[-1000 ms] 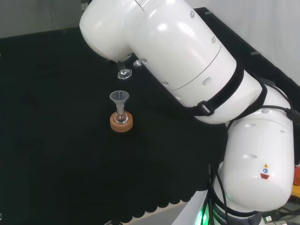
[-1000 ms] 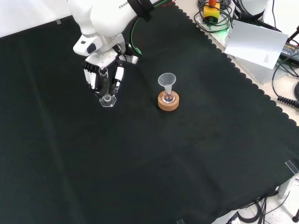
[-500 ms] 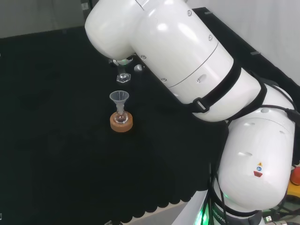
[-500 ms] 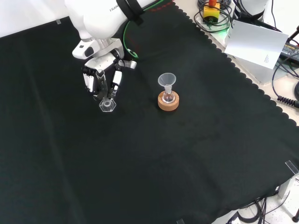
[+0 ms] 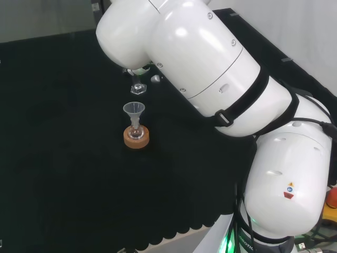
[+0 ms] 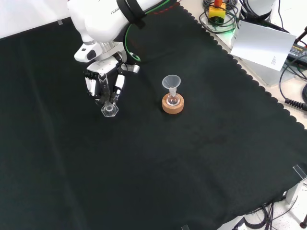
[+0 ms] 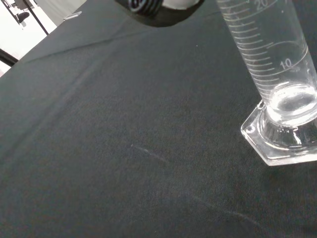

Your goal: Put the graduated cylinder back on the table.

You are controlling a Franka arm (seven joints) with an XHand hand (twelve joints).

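Upright, the one clear glass graduated cylinder (image 6: 108, 103) with its hexagonal foot rests on or just over the black-clothed tabletop (image 6: 192, 158), its tube between the curled fingers (image 6: 118, 82) of the black-and-white hand (image 6: 101, 81). Likely light, slippery, breakable; best held mid-tube. One cork-ringed flask with a clear funnel (image 6: 172, 96) stands near.

1. Loads of bare black cloth (image 6: 158, 172) in front of the cork stand (image 6: 172, 105), front view.
2. Stand plus flask and funnel (image 6: 171, 83) blocking right of the graduated cylinder (image 6: 108, 101).
3. Open cloth left of the stand too.
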